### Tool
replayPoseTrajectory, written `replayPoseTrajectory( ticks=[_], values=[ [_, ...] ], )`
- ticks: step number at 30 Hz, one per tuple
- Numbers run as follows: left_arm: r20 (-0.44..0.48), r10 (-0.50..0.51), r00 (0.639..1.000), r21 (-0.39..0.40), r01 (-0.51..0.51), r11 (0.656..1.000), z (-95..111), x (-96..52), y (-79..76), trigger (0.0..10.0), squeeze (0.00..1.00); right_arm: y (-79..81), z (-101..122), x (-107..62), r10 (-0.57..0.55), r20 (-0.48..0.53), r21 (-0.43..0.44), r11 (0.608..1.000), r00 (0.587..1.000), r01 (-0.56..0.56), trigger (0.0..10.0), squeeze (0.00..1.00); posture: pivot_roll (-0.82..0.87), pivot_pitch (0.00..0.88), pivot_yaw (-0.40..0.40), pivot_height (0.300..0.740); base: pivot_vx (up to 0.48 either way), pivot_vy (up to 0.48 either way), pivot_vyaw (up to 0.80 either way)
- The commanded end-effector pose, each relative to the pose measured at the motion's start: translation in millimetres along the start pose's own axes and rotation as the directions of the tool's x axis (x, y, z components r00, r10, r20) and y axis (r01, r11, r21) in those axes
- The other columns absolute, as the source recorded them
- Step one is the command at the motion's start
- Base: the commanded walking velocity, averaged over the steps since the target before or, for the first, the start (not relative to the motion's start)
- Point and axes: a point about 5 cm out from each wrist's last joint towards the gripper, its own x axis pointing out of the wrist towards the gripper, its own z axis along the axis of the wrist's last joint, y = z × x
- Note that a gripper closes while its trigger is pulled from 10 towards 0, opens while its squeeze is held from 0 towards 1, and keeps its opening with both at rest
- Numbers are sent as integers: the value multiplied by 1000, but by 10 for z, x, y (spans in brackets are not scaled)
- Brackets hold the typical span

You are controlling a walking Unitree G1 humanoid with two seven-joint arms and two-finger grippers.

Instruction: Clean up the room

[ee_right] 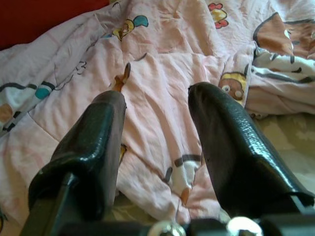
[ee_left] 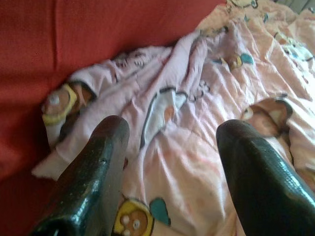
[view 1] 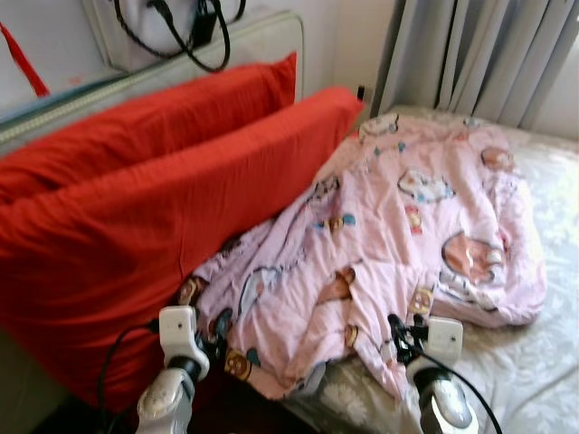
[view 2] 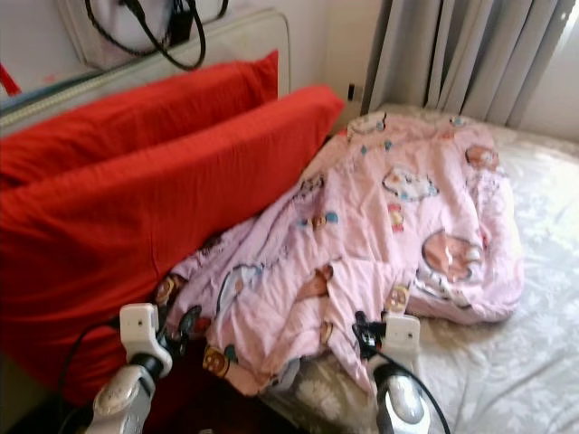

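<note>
Two big red pillows (view 1: 154, 208) lean one behind the other against the headboard (view 1: 262, 41) on my left, and the nearer one presses right up against the crumpled pink quilt (view 1: 398, 226), covering its edge. A black cord (view 1: 194, 36) loops over a pale case above the headboard. Grey curtains (view 1: 479, 54) hang at the far side of the bed, with a white wall between them and the headboard.

Under everything lies a pale bed sheet (view 1: 534, 362) with a faint flower pattern, bare on my right and along the near edge.

That quilt is printed with cartoon bears and other little figures, heaped and wrinkled across the middle of the bed, its near corner drooping toward me. My left gripper (ee_left: 170, 142) hovers at the quilt's corner beside the pillow, jaws spread wide and holding nothing. My right gripper (ee_right: 157, 118) hangs over the near fold, jaws likewise apart and empty.
</note>
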Motion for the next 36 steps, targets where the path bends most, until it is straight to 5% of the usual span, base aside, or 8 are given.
replayPoseTrajectory(
  ticks=[1, 12, 36],
  values=[
    [1, 10, 1000, -5, -10, 1000, 2, -19, 16, 10000, 0, 31, 0, 13, 4, -6, 8, 1000, 1000, -4, 10000, 0, 70, 22, 11, 656, 0, 0, 0],
    [-16, 3, 1000, -10, -3, 1000, -38, -30, -15, 10000, 0, 88, -56, 6, 51, -43, 9, 999, 998, -51, 10000, 0, 68, 20, 8, 617, 0, 0, 0],
    [-50, -18, 999, -17, 17, 1000, -78, -32, -64, 10000, 0, 78, -104, -4, 48, -77, 6, 999, 996, -48, 10000, 0, 67, 21, 8, 617, 0, 0, 0]
  ],
)
